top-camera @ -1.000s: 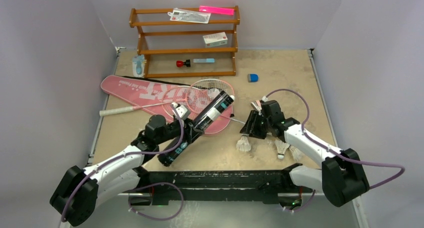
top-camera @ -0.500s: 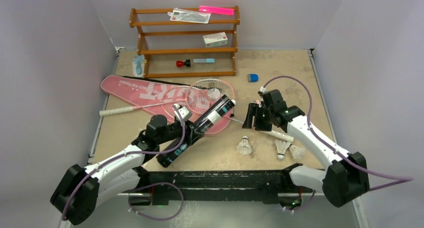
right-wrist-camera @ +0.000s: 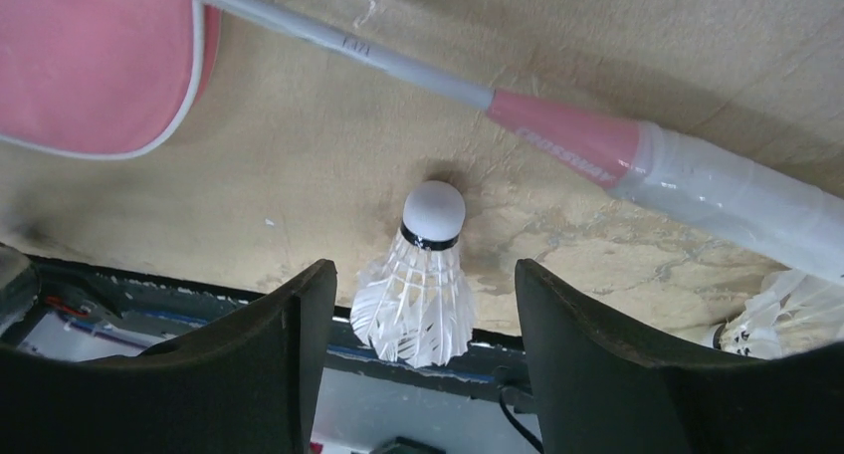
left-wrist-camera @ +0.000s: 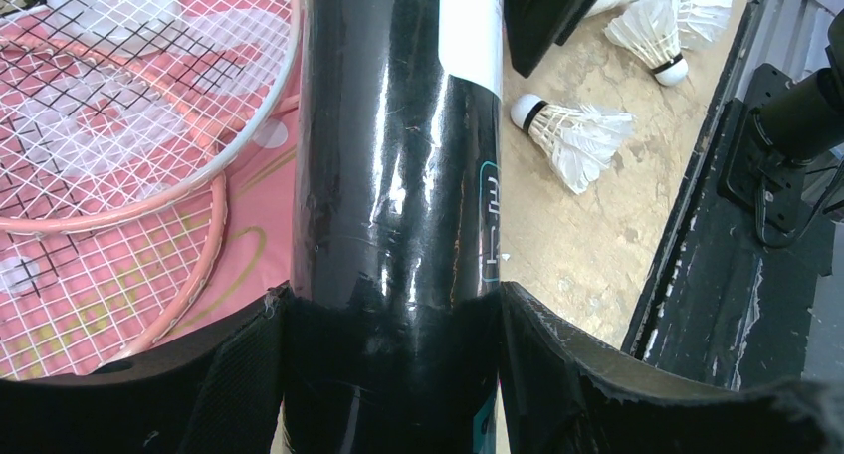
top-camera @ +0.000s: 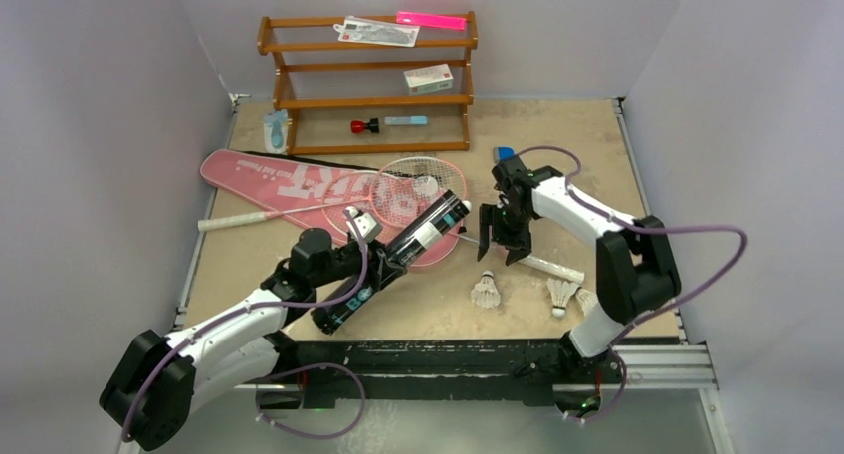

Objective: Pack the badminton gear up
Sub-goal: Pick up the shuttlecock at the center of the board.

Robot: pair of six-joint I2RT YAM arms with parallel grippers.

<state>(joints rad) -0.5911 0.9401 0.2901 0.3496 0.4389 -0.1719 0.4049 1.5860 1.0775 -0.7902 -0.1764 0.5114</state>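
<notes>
The left end effector (top-camera: 376, 262) is clamped on the black tube (top-camera: 423, 231), apparently steadying it for loading, while the right end effector (top-camera: 498, 241), fingers apart, lines up over 1 shuttlecock (right-wrist-camera: 416, 293).

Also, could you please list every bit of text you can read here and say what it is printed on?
"ORT": big white letters on the pink bag; the letters before them lie under a racket head.
"CROSSWAY", as far as I can tell: on the pink collar of the racket shaft.
Too blurred or small to read: teal lettering on the black tube, small script on the bag, print on the white box.
</notes>
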